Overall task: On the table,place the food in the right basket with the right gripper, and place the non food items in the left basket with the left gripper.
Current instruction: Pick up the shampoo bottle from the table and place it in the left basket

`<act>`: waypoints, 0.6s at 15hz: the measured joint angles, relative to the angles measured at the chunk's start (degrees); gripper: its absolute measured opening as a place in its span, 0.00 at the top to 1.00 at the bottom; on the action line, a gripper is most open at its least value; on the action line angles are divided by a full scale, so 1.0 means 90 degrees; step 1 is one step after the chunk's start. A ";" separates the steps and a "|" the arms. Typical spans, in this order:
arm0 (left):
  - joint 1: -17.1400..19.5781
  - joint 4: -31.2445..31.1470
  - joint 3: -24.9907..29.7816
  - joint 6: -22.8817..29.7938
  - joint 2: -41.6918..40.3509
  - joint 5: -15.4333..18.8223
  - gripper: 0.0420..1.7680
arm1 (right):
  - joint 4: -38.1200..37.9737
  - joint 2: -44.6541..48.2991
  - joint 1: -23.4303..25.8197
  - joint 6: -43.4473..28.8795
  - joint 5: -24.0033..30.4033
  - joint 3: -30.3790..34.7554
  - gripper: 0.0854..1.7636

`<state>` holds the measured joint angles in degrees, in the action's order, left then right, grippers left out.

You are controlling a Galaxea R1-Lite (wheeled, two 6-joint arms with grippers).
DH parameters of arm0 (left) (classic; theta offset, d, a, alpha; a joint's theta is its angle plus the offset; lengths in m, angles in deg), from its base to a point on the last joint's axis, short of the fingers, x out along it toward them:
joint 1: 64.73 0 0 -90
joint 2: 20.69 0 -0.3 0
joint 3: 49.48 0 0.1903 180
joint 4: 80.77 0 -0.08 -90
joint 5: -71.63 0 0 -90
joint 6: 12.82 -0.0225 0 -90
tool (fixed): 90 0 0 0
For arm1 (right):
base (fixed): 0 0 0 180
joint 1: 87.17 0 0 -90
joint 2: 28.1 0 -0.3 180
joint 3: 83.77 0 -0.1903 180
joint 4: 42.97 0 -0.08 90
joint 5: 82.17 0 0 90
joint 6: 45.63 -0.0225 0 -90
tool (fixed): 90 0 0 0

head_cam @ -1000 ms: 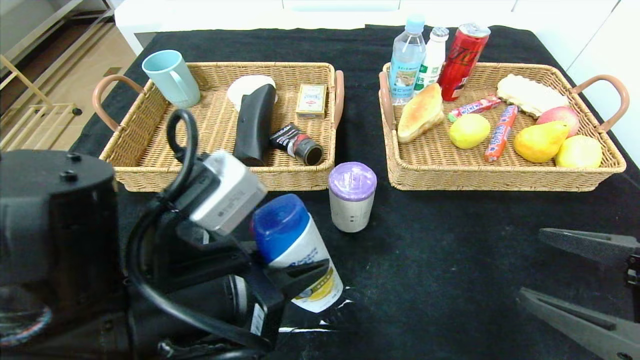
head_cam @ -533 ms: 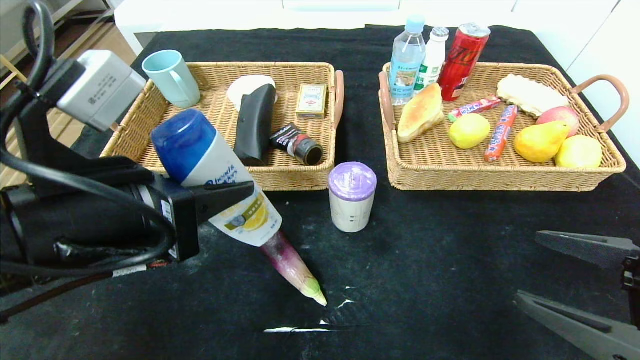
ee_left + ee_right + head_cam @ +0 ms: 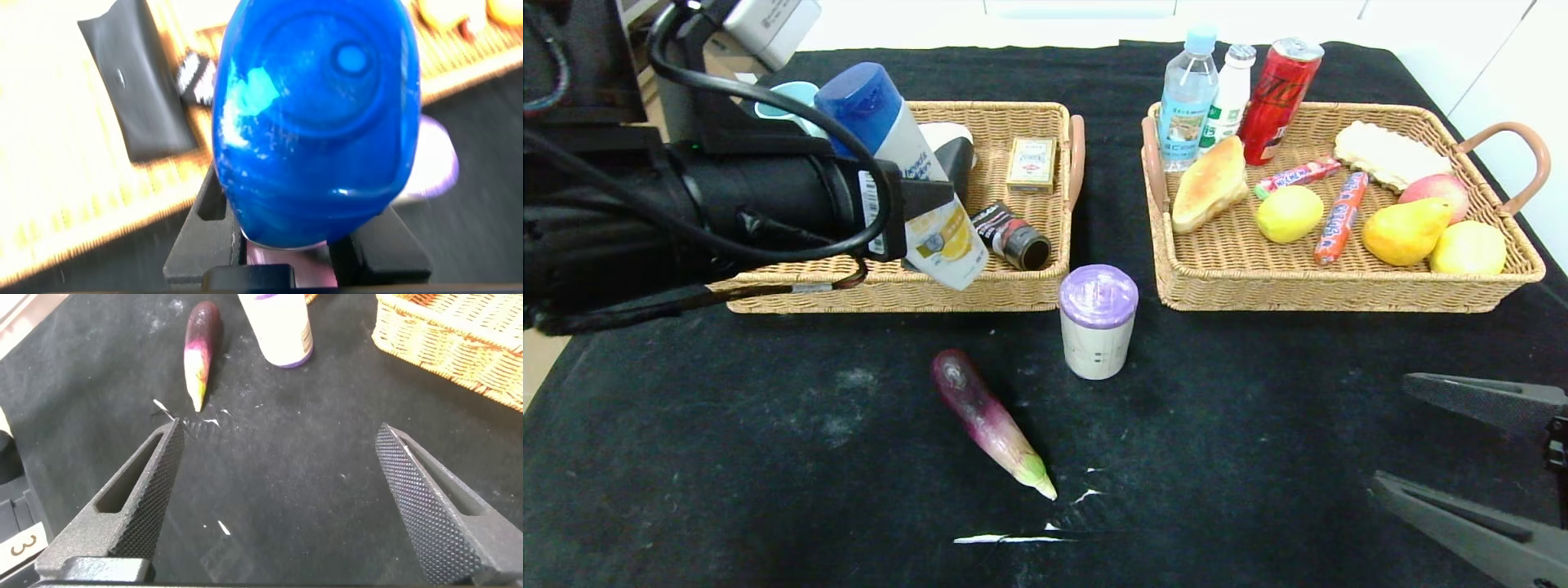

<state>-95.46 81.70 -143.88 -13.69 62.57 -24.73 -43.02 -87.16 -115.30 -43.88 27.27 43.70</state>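
Head view: the left gripper point(image 3: 923, 214) is clamped on the white plastic bottle with a blue cap point(image 3: 900, 167), tilted above the left tan wicker basket point(image 3: 1029, 287). The right gripper point(image 3: 1462, 457) hangs spread wide over the black-draped table point(image 3: 768, 457), holding nothing, well apart from the purple eggplant point(image 3: 990, 420).

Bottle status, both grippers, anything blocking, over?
Left gripper shut on bottle, over left basket. Right gripper open, parked low right. Eggplant and cup on table; nothing blocking.
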 joint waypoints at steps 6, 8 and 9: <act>0.0068 -0.0004 -0.1359 -0.0070 0.1189 -0.0349 0.67 | 0.0001 0.0066 0.0005 -0.0003 0.0005 -0.0009 0.03; 0.0138 -0.0004 -0.1689 -0.0073 0.1544 -0.0442 0.67 | 0.0000 0.0077 0.0005 0.0000 0.0003 -0.0018 0.03; 0.0177 -0.0007 -0.1858 -0.0076 0.1709 -0.0462 0.67 | 0.0001 0.0080 0.0005 -0.0003 0.0003 -0.0020 0.03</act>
<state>-93.86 81.64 -160.60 -14.38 77.96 -28.89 -43.01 -86.44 -115.26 -43.90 27.29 43.52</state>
